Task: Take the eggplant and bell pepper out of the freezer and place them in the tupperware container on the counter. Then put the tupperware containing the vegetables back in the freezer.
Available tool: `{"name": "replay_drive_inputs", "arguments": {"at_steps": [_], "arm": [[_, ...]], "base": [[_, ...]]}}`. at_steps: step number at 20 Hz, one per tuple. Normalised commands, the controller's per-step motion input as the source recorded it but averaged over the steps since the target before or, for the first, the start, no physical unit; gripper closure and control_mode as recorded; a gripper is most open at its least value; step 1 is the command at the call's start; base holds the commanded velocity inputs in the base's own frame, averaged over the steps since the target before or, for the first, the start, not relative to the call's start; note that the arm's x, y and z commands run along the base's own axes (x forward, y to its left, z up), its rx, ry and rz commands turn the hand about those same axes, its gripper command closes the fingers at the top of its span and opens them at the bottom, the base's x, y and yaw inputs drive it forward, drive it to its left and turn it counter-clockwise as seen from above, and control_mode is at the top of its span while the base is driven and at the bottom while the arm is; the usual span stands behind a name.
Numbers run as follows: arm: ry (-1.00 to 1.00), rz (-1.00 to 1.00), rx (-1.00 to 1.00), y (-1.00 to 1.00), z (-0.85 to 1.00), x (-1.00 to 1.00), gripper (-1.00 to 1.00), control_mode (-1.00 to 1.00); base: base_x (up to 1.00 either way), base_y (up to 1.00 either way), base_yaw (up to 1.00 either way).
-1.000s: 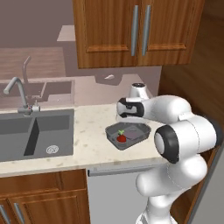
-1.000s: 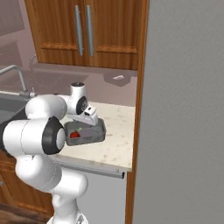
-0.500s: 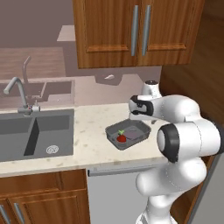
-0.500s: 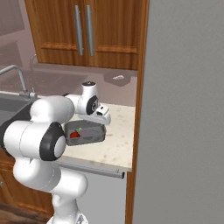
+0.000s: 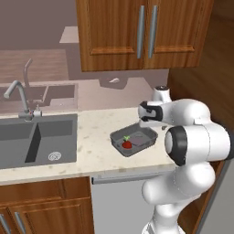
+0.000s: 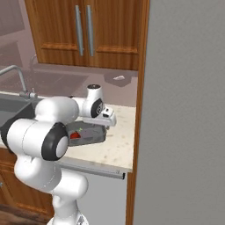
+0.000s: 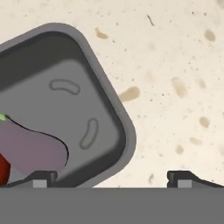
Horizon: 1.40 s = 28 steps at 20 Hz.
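Brown wooden wall cabinets (image 5: pixel 141 34) with two long metal handles across the upper frame. Dark grey double sink (image 5: pixel 34 141) and metal tap (image 5: pixel 20 98) at left. Mauve back wall (image 5: pixel 36 41) behind.

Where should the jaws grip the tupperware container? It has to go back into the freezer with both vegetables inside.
Grip the tupperware container on its raised rim at the bare end, coming from above. The eggplant and bell pepper fill the other end, so there one jaw fits inside the wall, one outside. The gripper is open there.
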Motion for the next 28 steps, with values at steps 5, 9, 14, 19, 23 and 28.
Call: {"name": "replay_drive_inputs", "arguments": {"at_steps": [5,9,14,19,23,28], "arm": [[0.00,0.16,0.00,-0.17,-0.30,0.20,-1.00,-1.00],[0.00,0.20,0.00,-0.08,-0.28,0.26,-1.00,-1.00],[0.00,0.21,0.00,0.00,-0.26,0.32,-1.00,-1.00],[0.00,0.20,0.00,0.00,-0.32,0.30,-1.00,-1.00],[0.00,0.19,0.00,0.00,-0.34,0.34,-1.00,-1.00],[0.04,0.17,0.00,0.00,-0.33,0.35,-1.00,-1.00]], "base": [[0.00,0.00,0.00],[0.00,0.00,0.00],[0.00,0.00,0.00],[0.00,0.00,0.00],[0.00,0.00,0.00],[0.00,0.00,0.00]]}}
